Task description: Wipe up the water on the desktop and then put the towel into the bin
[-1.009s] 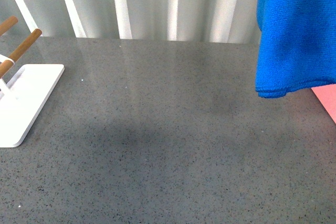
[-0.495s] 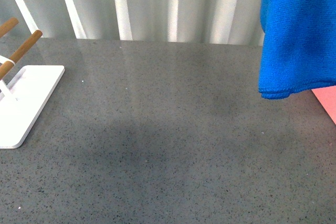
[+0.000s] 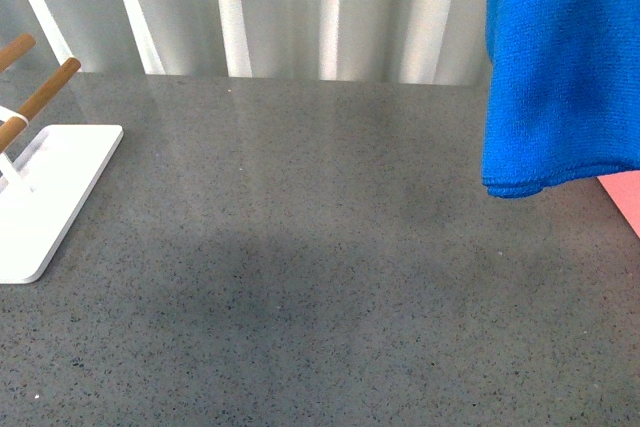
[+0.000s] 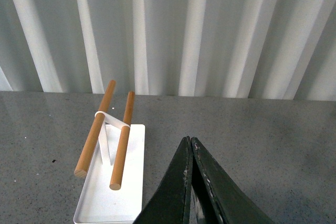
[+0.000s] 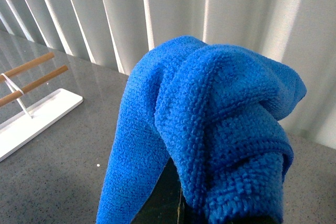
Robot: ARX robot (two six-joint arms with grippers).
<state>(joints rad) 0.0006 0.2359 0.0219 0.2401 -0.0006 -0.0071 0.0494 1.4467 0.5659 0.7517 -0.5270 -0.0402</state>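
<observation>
Since half a second ago the towel (image 3: pixel 560 67) hangs a little further left and a little lower in the front view, its hemmed bottom edge now reaching slightly further down towards the desktop (image 3: pixel 320 277). It hangs in the air at the far right of the scene, clear of the grey speckled surface, in loose folds with the lowest fold curled under. Just below and to the right of that hem a sliver of the salmon-pink bin (image 3: pixel 625 197) shows at the right edge of the picture, the cloth above it and partly in front of it. The right gripper (image 5: pixel 176 203) is clamped on the towel: in its wrist view the blue cloth is bunched thickly over the dark fingers and hides their tips, with a long flap trailing down one side. The left gripper (image 4: pixel 189 142) holds nothing, its 2 dark fingers pressed together to a point above the desktop. Near it, at the left of the scene, stands a white stand (image 3: pixel 50 192) with 2 wooden pegs (image 3: pixel 45 87) slanting upward from it. A white ribbed wall (image 3: pixel 300 7) runs along the far edge of the desktop.
</observation>
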